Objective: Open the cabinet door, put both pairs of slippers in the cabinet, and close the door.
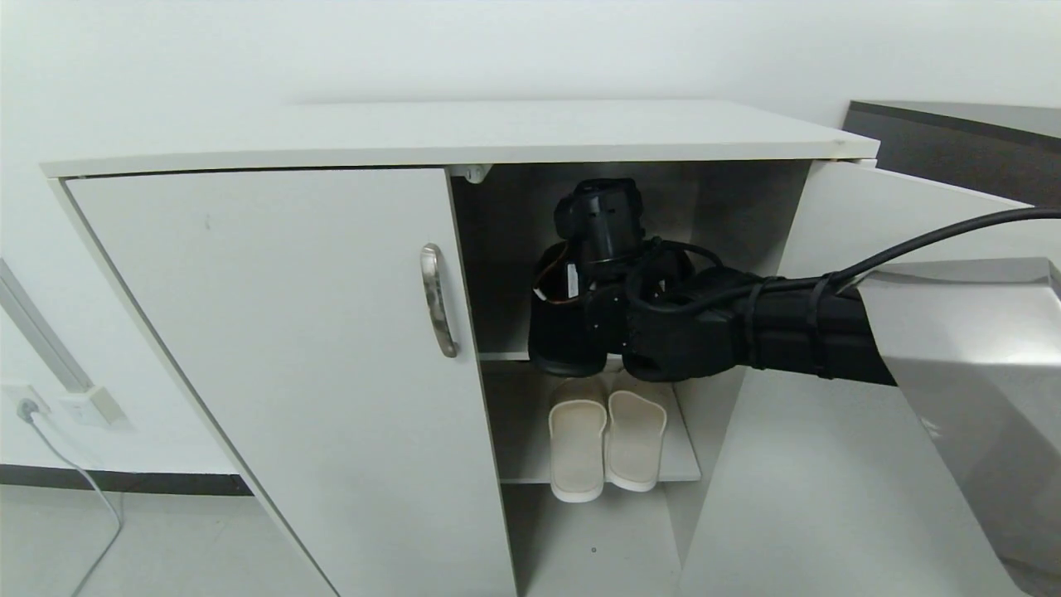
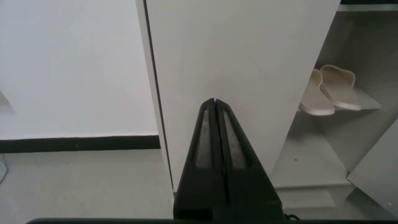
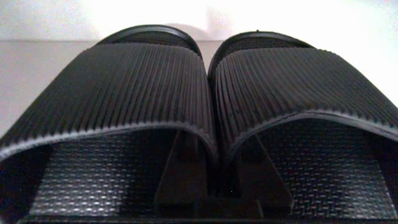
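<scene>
Head view, centre of frame: the cabinet (image 1: 456,137) stands with its right door (image 1: 829,464) swung open toward the lower right and its left door (image 1: 273,332) shut, the metal handle (image 1: 438,300) on that door's inner edge.

1 pair of cream slippers (image 1: 608,435) lies side by side on the lower shelf (image 1: 518,448), heels toward the camera, just below centre. The left wrist view shows the same pair (image 2: 329,90) on its shelf.

The right arm enters from the right edge and reaches into the open compartment above. The right claw (image 3: 221,180) grips the pair of black slippers (image 3: 149,87), its 2 fingers (image 3: 180,171) tucked under the ribbed straps and pinching the adjoining inner walls together. In the head view the black pair (image 1: 557,336) sits at the level of the upper shelf (image 1: 501,356), directly above the cream pair; whether its soles rest on the shelf cannot be told.

The left claw (image 2: 215,134) is closed and empty, held in front of the shut left door.

Step in hand, as judged: placing pair 2 of 2. The next move calls for setting the black pair flat on the upper shelf, opening the right claw, drawing the arm straight out clear of the door edge, then swinging the right door shut.
</scene>
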